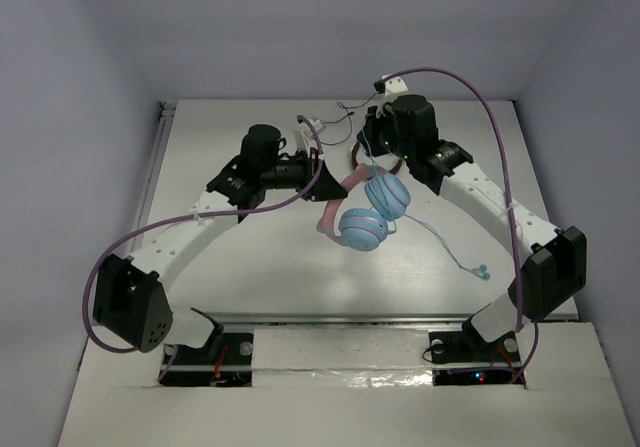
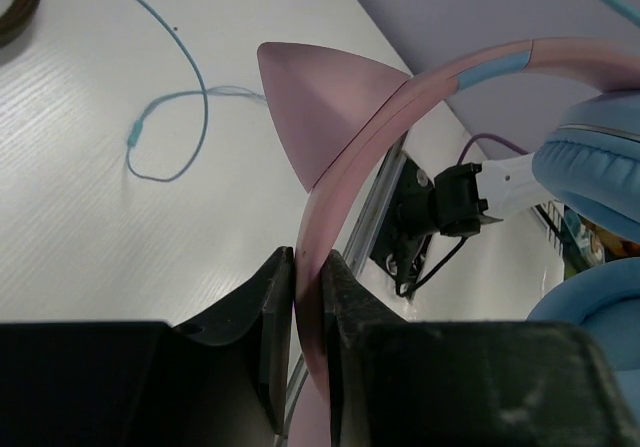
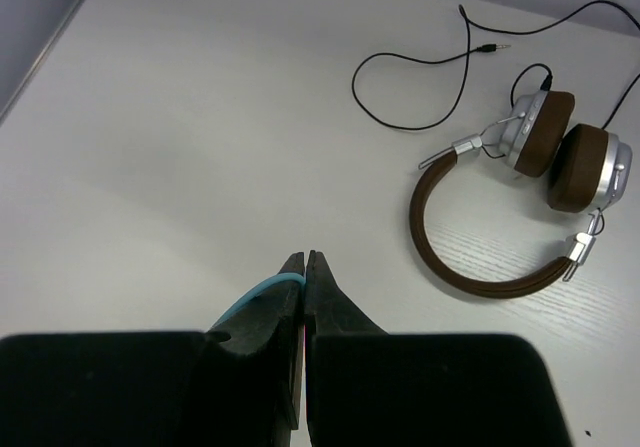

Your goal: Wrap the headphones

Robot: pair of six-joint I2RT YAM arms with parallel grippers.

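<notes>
1. L arm: the left gripper (image 1: 322,181) is clamping the pink headband (image 2: 400,102). Its jaws are pressing flat on both sides of the band w/ no gap showing in the L wrist cam.
2. The headphones (image 1: 366,215) are hanging around mid-table, btwn the two arms and just right of the L claw. The two light blue ear cups (image 1: 386,197) are sitting side by side, one nearer the arm bases than the other. From the top cam I can't tell whether the nearer cup is touching the table (image 1: 250,267).
3. A pink cat-ear (image 2: 320,97) is sticking out from the headband just beyond the L fingertips.
4. R arm: the right gripper (image 3: 304,259) is pinching the thin light blue cable (image 3: 255,297). Its jaws are closed to a slit, and the cable is curving out on the left side of the fingers in the R wrist cam.
5. In the top cam the R claw is hovering just behind the ear cups. The cable is trailing from the cups toward the right over the table, w/ its end lying near the R arm's elbow.
6. The brown headphones (image 3: 470,267) are lying flat on the table's far side, below the R wrist and mostly hidden in the top cam. Their dark cable (image 3: 420,67) is looping beyond them, plug end lying loose.
</notes>
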